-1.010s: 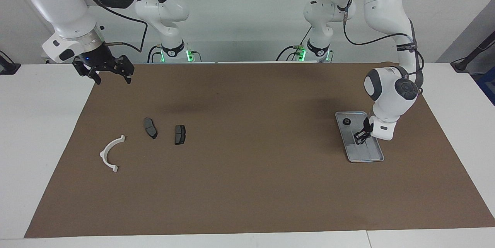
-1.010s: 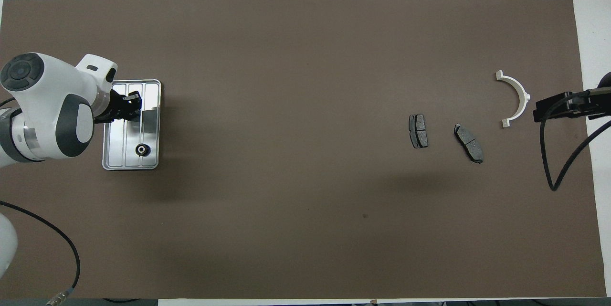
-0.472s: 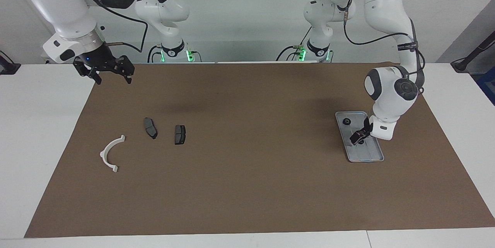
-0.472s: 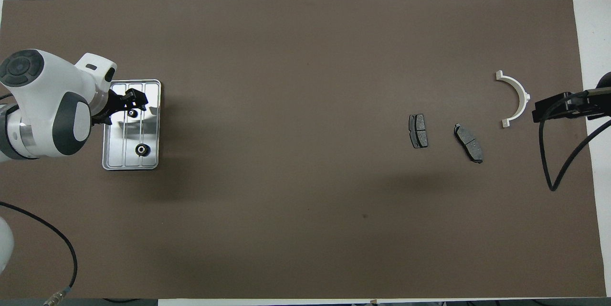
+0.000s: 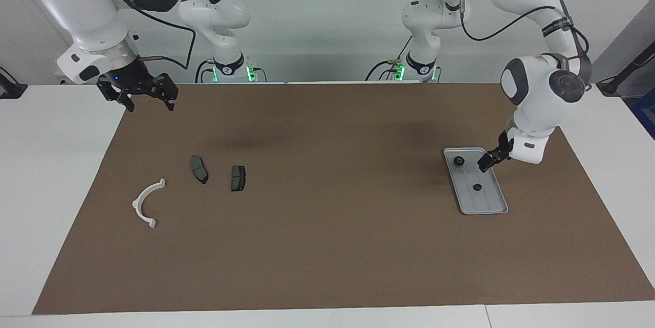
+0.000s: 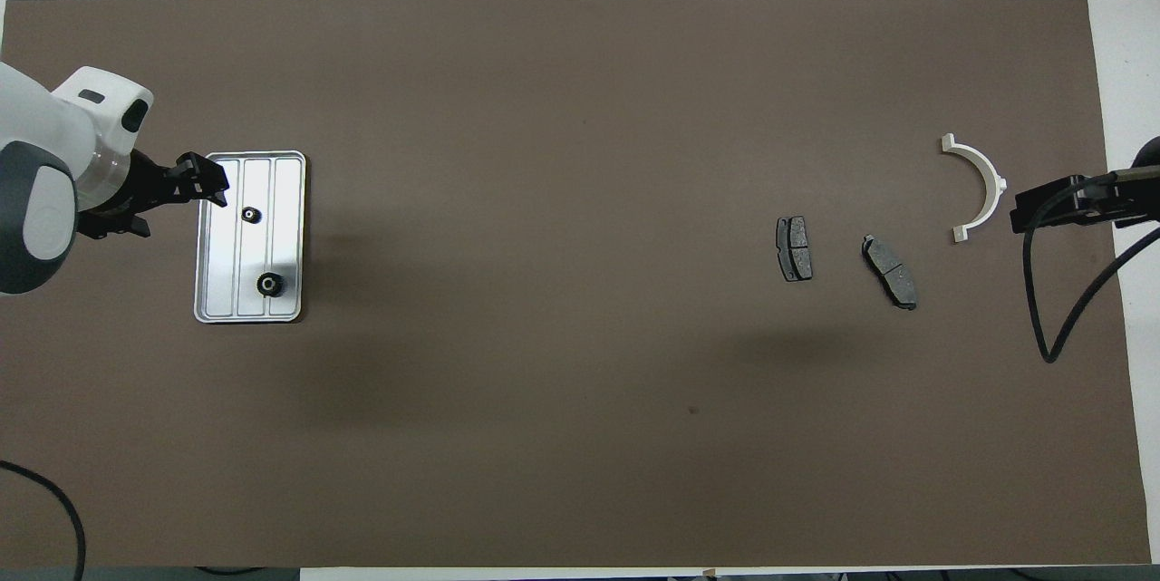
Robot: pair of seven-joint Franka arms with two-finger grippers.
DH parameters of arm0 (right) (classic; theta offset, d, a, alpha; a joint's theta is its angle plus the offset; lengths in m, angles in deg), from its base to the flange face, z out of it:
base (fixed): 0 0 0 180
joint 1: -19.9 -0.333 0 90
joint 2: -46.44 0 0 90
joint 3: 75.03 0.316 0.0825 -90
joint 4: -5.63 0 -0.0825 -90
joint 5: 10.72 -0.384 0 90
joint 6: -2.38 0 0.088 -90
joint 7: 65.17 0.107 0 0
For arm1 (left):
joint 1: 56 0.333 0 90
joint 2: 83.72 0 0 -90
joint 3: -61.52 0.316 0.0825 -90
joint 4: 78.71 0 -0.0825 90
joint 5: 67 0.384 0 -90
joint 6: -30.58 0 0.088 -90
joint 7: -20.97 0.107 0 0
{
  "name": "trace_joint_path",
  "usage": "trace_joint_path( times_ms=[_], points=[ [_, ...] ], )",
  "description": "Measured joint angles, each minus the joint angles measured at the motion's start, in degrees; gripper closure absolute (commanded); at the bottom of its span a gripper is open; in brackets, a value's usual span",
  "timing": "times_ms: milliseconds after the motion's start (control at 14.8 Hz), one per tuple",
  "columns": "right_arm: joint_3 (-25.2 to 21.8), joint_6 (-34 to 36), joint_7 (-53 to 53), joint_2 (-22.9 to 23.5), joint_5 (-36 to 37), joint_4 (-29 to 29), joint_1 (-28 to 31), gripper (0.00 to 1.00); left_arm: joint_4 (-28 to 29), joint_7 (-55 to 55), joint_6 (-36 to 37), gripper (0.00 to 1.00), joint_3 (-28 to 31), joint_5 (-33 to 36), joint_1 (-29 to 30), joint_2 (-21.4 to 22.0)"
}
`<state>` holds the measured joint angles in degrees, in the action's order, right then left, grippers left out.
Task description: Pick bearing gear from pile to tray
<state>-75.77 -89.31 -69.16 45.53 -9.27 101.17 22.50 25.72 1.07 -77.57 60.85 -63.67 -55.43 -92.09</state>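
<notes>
The silver tray (image 5: pixel 497 204) (image 6: pixel 286 237) lies at the left arm's end of the brown mat. Two small black round gears rest in it: one (image 5: pixel 477 187) (image 6: pixel 249 215) farther from the robots, a larger one (image 5: pixel 459 160) (image 6: pixel 271 284) nearer to them. My left gripper (image 5: pixel 486 163) (image 6: pixel 207 187) hangs open and empty above the tray's outer rim. The pile's white bracket (image 5: pixel 137 204) (image 6: pixel 997 182) and two dark plates (image 5: pixel 199 169) (image 5: pixel 238 178) lie at the right arm's end. My right gripper (image 5: pixel 148 104) (image 6: pixel 1022 208) waits open and raised over the mat's end edge.
The dark plates (image 6: pixel 794 248) (image 6: pixel 890 271) sit side by side, with the bracket farther from the robots. A black cable (image 6: pixel 1042 309) droops from the right arm above the mat's edge. Brown mat (image 5: pixel 327 225) spans the table between pile and tray.
My left gripper opened and left the smaller gear lying in the tray, then rose and drew back to the tray's outer rim. The right arm stayed put.
</notes>
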Motion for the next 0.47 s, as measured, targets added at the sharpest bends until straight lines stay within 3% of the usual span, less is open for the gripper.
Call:
trace_joint_path(
  times_ms=[269,472],
  points=[
    [0.01,0.00,0.00,0.00,0.00,0.08,0.00,0.00,-5.59,1.08,12.64,0.00,-1.30,-0.01,-0.11,3.54],
    [0.02,0.00,0.00,0.00,0.00,0.11,0.00,0.00,-6.74,1.43,17.44,0.00,-2.13,-0.49,-0.32,6.08]
  ],
)
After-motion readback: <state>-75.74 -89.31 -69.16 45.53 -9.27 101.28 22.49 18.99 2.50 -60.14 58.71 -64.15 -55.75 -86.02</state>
